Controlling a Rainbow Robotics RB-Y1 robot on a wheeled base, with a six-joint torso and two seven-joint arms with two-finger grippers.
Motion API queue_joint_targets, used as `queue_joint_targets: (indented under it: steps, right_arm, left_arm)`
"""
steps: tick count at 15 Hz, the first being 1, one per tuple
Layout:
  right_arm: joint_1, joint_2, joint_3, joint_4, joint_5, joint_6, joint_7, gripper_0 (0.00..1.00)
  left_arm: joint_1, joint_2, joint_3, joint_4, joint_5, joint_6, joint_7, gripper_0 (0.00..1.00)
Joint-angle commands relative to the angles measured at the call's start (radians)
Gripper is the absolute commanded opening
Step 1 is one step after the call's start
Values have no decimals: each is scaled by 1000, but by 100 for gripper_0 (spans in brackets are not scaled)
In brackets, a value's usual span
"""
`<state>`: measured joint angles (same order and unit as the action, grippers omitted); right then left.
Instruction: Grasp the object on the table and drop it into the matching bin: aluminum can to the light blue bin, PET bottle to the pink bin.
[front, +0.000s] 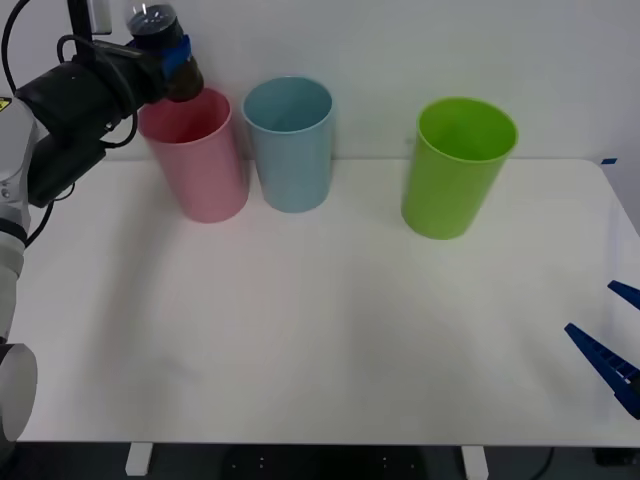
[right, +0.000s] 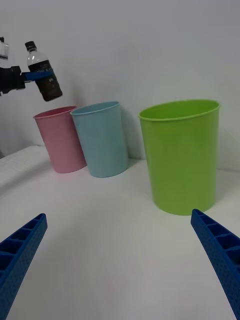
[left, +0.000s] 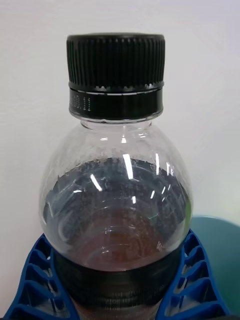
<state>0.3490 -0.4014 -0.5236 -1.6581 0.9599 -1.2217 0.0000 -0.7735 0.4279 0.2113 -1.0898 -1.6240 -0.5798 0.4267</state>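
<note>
Over the white worktop (front: 320, 340), the left arm is reaching out high above the pink bin (front: 197, 160). Its left tool (front: 175, 62) is clamping the PET bottle (right: 44, 74), tilted, over the rim. The right tool (right: 120, 250) is idling spread wide, raised near the worktop's edge.

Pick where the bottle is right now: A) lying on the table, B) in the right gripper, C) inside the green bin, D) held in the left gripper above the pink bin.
D: the left gripper clamps the bottle in the air over the pink bin.
</note>
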Motion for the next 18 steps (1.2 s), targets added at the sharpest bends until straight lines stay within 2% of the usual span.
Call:
queue_joint_targets:
  steps: [1,3,4,5,6,15,18]
  right_arm:
    - [0,0,0,0,0,0,0,100]
    - [0,0,0,0,0,0,0,100]
    - [0,0,0,0,0,0,0,100]
    - [0,0,0,0,0,0,0,100]
    - [0,0,0,0,0,0,0,100]
    - [0,0,0,0,0,0,0,100]
    - [0,0,0,0,0,0,0,100]
  left_arm:
    - [-7,-34,36,1,-40,0,-11,1]
    - [-7,-44,43,1,-47,0,-19,3]
    - [-7,-44,43,1,-45,0,-20,13]
    - [-7,-44,43,1,-37,0,-20,45]
    - [-9,-44,46,1,-36,0,-22,100]
    - [-7,-44,62,1,-30,-12,-23,100]
    - [19,-38,77,1,49,-41,-34,100]
